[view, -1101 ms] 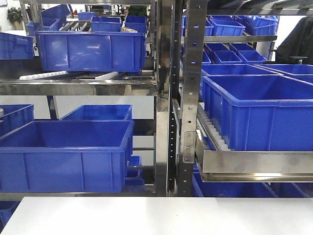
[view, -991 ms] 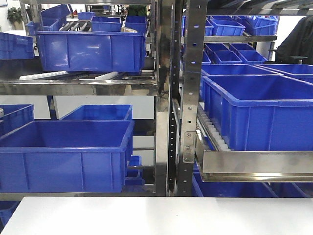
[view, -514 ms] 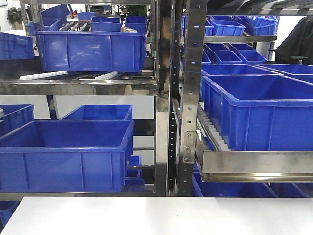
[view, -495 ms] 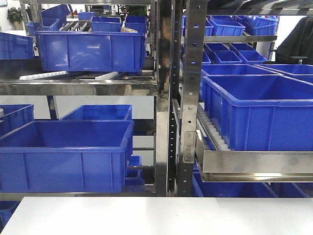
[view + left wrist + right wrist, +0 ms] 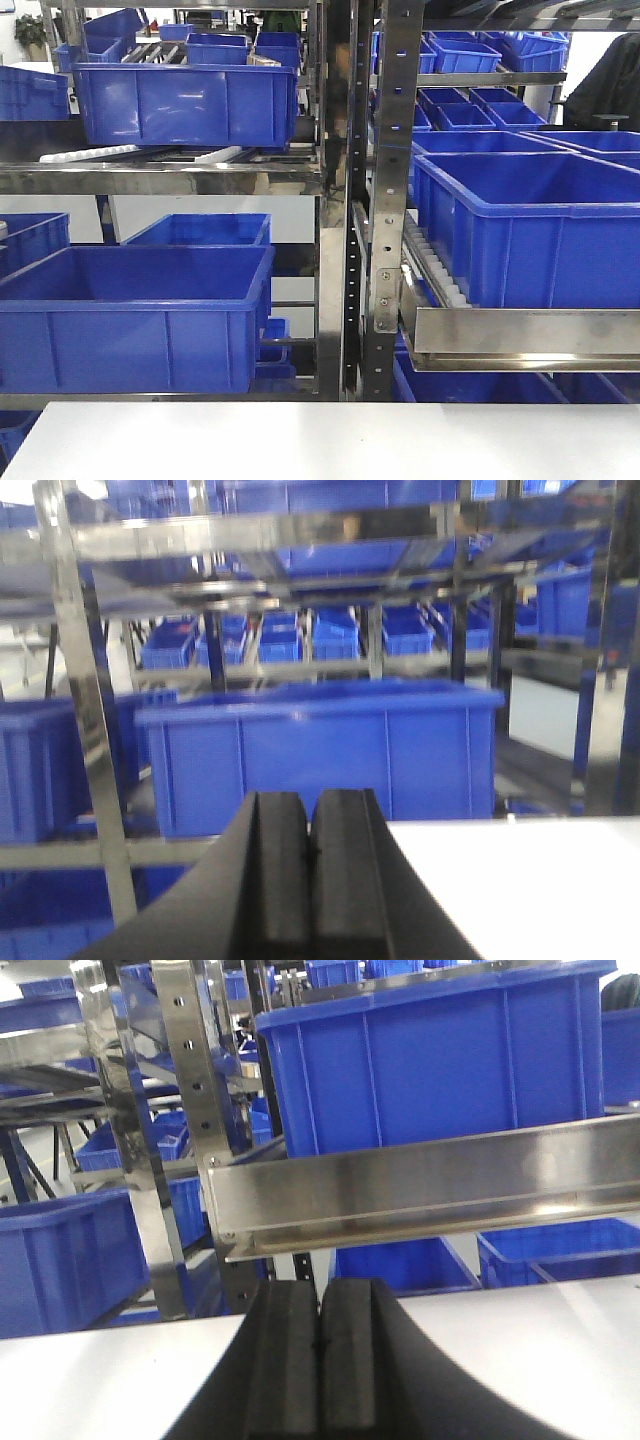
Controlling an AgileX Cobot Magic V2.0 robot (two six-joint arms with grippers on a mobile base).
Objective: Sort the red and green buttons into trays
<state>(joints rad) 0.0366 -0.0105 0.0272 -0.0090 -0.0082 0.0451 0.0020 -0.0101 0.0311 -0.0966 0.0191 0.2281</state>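
Note:
No red or green button and no tray shows in any view; they are out of view. In the left wrist view my left gripper (image 5: 309, 825) is shut, its two black pads pressed together with nothing between them, held above the far edge of the white table (image 5: 520, 880). In the right wrist view my right gripper (image 5: 320, 1310) is likewise shut and empty, over the white table (image 5: 100, 1380). Neither gripper appears in the front-facing view.
Steel racking (image 5: 385, 200) stands just beyond the white table's far edge (image 5: 320, 440). It holds deep blue crates: one at lower left (image 5: 130, 315), one at upper left (image 5: 185, 100), one at right (image 5: 530, 225). A steel shelf rail (image 5: 430, 1185) juts out ahead of the right gripper.

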